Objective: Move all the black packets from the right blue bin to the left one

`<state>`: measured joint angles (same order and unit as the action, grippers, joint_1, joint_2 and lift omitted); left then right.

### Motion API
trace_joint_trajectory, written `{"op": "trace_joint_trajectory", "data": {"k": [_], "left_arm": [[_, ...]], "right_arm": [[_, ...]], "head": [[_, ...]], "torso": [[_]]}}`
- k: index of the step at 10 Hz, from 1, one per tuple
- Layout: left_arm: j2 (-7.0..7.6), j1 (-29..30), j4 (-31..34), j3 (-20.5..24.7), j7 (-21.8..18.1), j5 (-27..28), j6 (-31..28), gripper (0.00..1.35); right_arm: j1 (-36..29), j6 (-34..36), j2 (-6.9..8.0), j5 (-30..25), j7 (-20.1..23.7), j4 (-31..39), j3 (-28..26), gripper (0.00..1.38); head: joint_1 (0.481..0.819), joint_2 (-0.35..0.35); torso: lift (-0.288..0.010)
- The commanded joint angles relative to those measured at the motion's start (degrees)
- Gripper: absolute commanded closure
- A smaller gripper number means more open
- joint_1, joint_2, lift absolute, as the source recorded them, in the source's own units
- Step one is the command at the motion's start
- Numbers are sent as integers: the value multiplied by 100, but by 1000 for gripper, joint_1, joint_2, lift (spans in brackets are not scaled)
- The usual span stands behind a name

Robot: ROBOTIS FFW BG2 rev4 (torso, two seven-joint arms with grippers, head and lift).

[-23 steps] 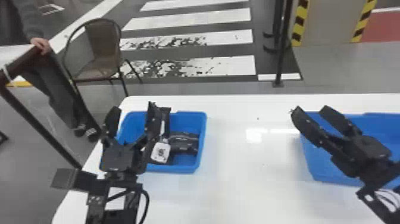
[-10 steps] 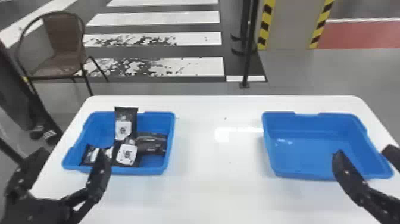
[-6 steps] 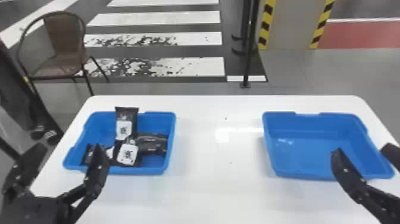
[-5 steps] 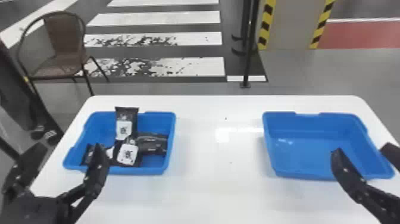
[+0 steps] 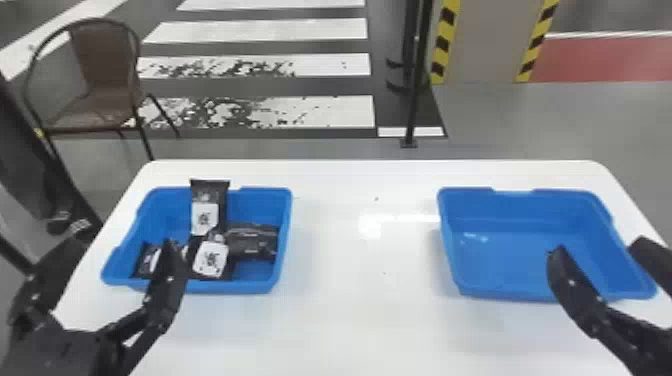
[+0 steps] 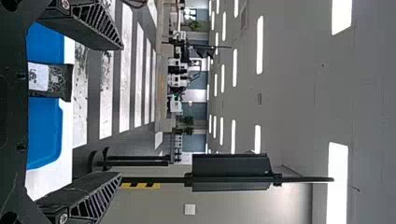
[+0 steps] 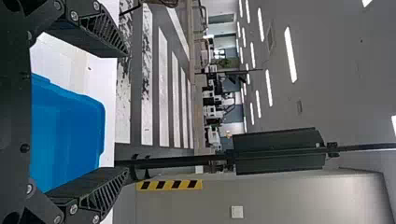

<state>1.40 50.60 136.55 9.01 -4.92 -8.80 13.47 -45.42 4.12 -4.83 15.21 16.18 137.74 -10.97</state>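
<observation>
At least four glossy black packets with white labels [image 5: 210,259] in left blue plastic bin [image 5: 230,286]: just ahead of black two-fingered left gripper [image 6: 118,111], well apart from matching right gripper [image 7: 125,112]. Both spread wide, gripping nothing. Transfer judged complete; next, probably, both arms staying still.

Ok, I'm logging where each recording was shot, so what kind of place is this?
Probably a large indoor test or demo hall: it has rows of ceiling lights, crosswalk stripes on the floor, and yellow-and-black hazard striping.
</observation>
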Motion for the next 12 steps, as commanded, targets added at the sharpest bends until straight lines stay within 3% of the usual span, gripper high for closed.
{"op": "trace_joint_trajectory", "data": {"k": [1,12], "left_arm": [[-8,2,-7,-10,0,-11,3,71],[-17,2,-21,2,0,-45,116,71]], "right_arm": [[0,-5,0,-1,-1,0,0,170],[-42,-202,9,-1,8,0,0,170]], "head": [[695,59],[695,60]], "torso": [[-140],[-140]]}}
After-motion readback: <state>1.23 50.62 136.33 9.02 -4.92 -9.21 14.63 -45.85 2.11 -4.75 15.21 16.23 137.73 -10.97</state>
